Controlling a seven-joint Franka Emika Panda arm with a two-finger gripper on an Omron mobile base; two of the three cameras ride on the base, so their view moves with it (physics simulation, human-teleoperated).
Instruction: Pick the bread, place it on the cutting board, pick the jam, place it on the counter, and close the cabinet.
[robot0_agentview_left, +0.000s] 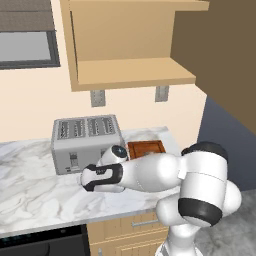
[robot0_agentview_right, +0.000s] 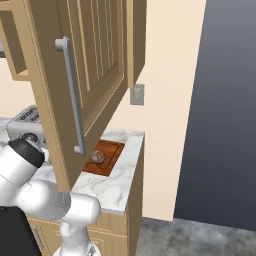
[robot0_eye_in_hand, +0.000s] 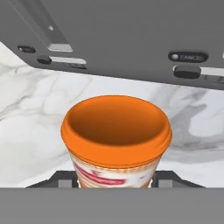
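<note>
While the claw (robot0_eye_in_hand: 114, 186) grips the jam (robot0_eye_in_hand: 116, 140) low before the toaster (robot0_agentview_left: 87, 142), the bread (robot0_agentview_right: 98, 157) sits on the cutting board (robot0_agentview_right: 112, 152); bench (robot0_agentview_left: 35, 195) placement looks next.

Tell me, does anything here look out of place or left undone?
Only the light tan wooden wall cabinet: its panelled door hangs wide open over the marble counter. The round brown loaf sits squarely on the reddish wooden cutting board, and the gripper holds the orange jam jar upright; nothing spilled.
</note>
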